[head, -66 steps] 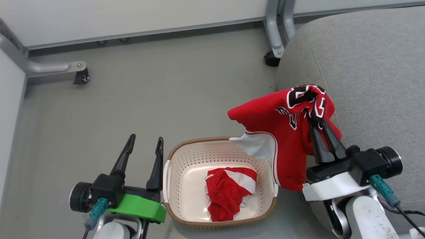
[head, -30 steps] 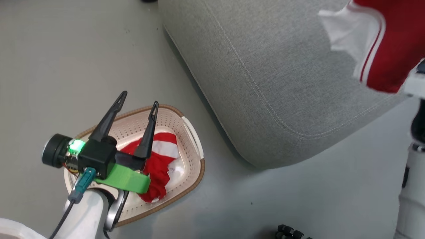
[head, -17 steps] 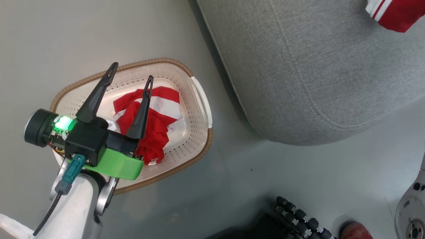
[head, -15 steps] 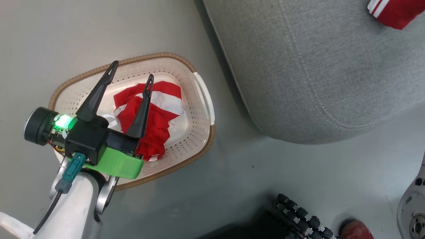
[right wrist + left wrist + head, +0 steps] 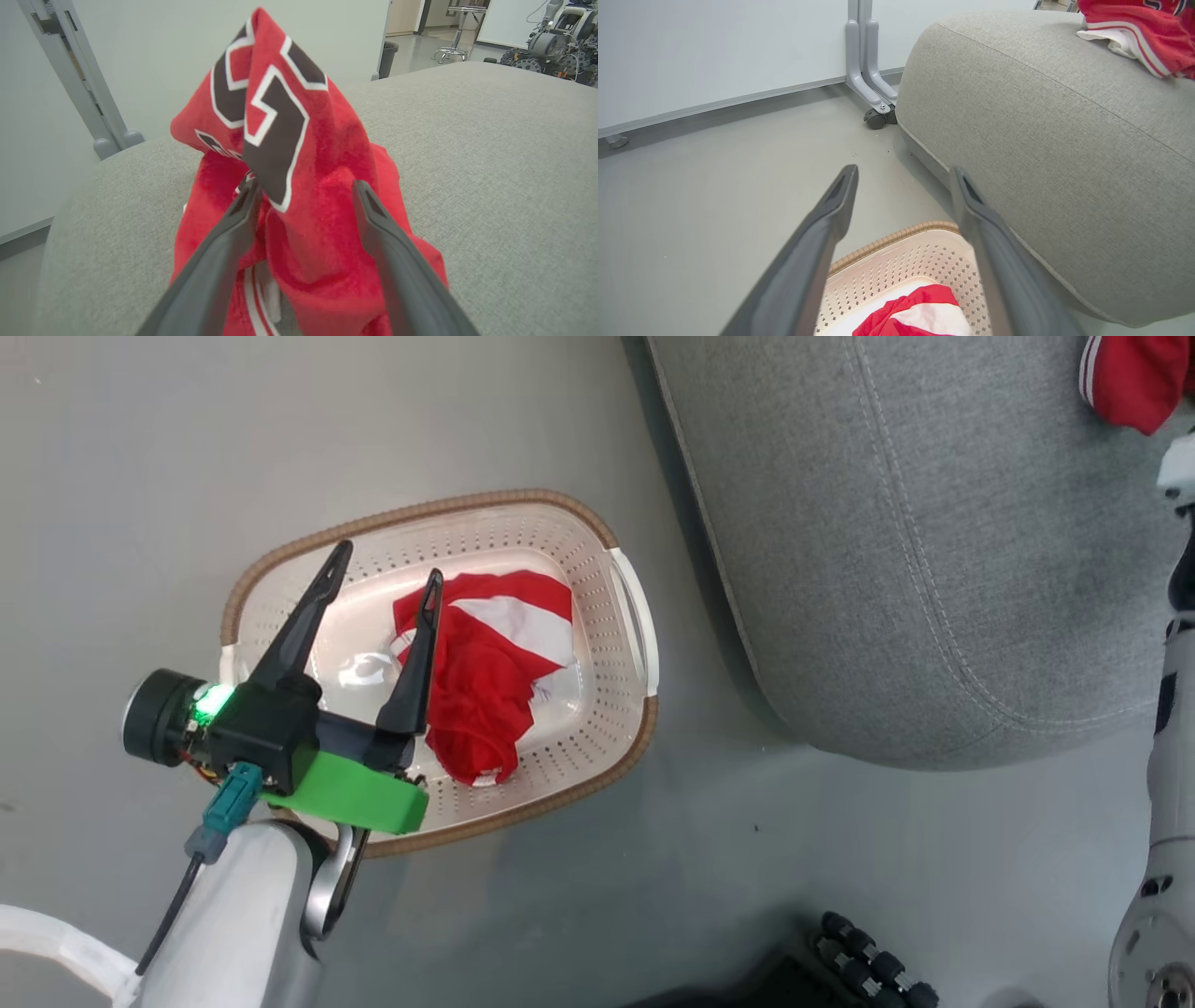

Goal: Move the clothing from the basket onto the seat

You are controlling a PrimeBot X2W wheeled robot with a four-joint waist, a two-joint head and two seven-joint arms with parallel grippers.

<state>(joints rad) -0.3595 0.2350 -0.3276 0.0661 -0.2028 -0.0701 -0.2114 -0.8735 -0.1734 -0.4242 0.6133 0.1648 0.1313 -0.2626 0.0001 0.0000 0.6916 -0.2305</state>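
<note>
Now that the jersey (image 5: 280, 116) has come from beside the basket (image 5: 597, 523) onto the seat (image 5: 490, 163), your right claw (image 5: 306, 184) looks spread around it, probably letting go. Your left claw (image 5: 387, 560) hangs spread over the basket, where the striped garment (image 5: 485, 681) waits.

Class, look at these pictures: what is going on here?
A two-armed robot is emptying a basket onto a grey seat. Its right hand is open, with the numbered jersey between its fingers and resting on the seat. The striped garment lies in the basket on the floor, and the open left hand hangs over it.
</note>
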